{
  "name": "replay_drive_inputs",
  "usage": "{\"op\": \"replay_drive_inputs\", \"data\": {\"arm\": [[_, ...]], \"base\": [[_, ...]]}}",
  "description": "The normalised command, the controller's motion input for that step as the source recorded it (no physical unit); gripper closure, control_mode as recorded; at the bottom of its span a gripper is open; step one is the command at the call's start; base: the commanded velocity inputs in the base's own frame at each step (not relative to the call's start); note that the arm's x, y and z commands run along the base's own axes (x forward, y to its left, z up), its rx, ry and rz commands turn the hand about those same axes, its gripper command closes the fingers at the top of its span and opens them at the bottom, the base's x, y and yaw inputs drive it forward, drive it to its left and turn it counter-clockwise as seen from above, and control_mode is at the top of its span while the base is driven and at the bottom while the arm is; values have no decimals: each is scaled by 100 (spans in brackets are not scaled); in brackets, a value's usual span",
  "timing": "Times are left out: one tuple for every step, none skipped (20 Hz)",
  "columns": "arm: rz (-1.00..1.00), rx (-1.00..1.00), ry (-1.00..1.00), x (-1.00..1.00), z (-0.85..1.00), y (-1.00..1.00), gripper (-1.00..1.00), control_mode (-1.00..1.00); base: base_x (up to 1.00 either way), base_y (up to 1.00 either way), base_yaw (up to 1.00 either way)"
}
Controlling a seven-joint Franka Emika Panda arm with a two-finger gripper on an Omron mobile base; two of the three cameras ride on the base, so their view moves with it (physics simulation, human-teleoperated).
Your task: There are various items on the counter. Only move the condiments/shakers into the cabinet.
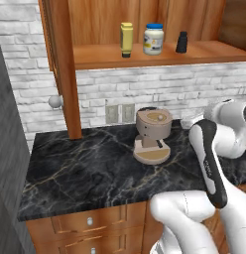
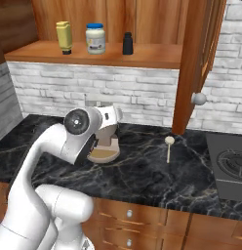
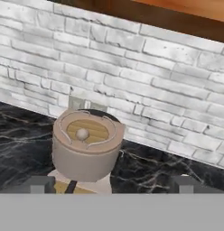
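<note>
All three condiments stand upright in a row on the cabinet's plank shelf (image 1: 95, 54): a yellow squeeze bottle (image 1: 126, 39) (image 2: 64, 36), a white jar with a blue lid (image 1: 153, 39) (image 2: 95, 38) and a small black shaker (image 1: 182, 42) (image 2: 127, 43). My gripper (image 3: 113, 185) is open, its two dark fingertips (image 3: 39, 184) spread wide with nothing between them. It hovers low over the black marble counter (image 1: 85, 168), facing the tan coffee machine (image 3: 86, 144) and the brick wall.
The coffee machine (image 1: 153, 135) stands mid-counter by a wall outlet (image 1: 120, 113). A light wooden spoon (image 2: 168, 146) lies to its right. The open cabinet door (image 2: 196, 58) hangs down beside the shelf. A stove (image 2: 230, 163) borders the counter at right, and drawers (image 1: 90, 221) sit below.
</note>
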Motion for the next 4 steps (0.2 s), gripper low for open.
{"op": "replay_drive_inputs", "data": {"arm": [[16,-6,-42,-100,0,40,-100,-100],[14,0,-59,-100,0,9,-100,-100],[12,1,-58,-100,0,2,-100,-100],[8,0,-69,-100,0,1,-100,-100]], "base": [[0,0,0],[0,0,0],[0,0,0],[0,0,0]]}}
